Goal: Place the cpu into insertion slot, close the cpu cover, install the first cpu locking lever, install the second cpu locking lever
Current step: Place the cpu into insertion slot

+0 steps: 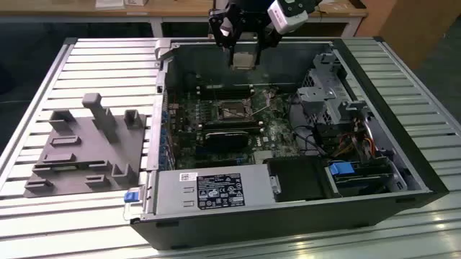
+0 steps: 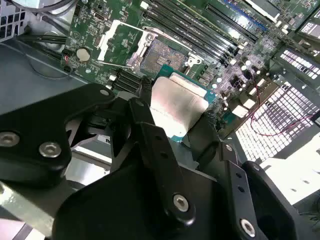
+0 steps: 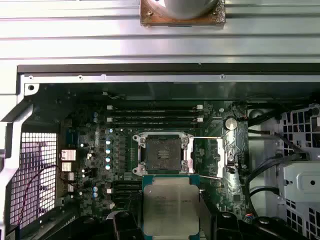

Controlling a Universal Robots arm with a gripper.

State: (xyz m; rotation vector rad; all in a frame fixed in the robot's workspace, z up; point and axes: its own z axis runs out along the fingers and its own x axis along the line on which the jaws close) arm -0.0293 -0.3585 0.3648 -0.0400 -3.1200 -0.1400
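Observation:
My gripper (image 1: 243,54) hangs above the open computer case, shut on the cpu (image 1: 243,59), a flat square chip with a silvery top. In both wrist views the cpu (image 3: 170,205) (image 2: 176,106) sits between the black fingers (image 2: 150,135), held well above the board. The insertion slot (image 3: 161,153) (image 1: 232,109) (image 2: 161,54) lies bare on the green board, a dark square with a silver rim. The cpu cover (image 3: 222,157) (image 2: 116,42) is swung open beside the slot, with thin lever wires next to it.
A black heatsink block (image 1: 224,137) sits on the board near the slot. Long memory slots (image 3: 155,114) run beside the socket. The case holds a power supply (image 1: 209,191), drive bays (image 1: 331,102) and cables. A grey fixture (image 1: 86,151) lies on the slatted table at the exterior view's left.

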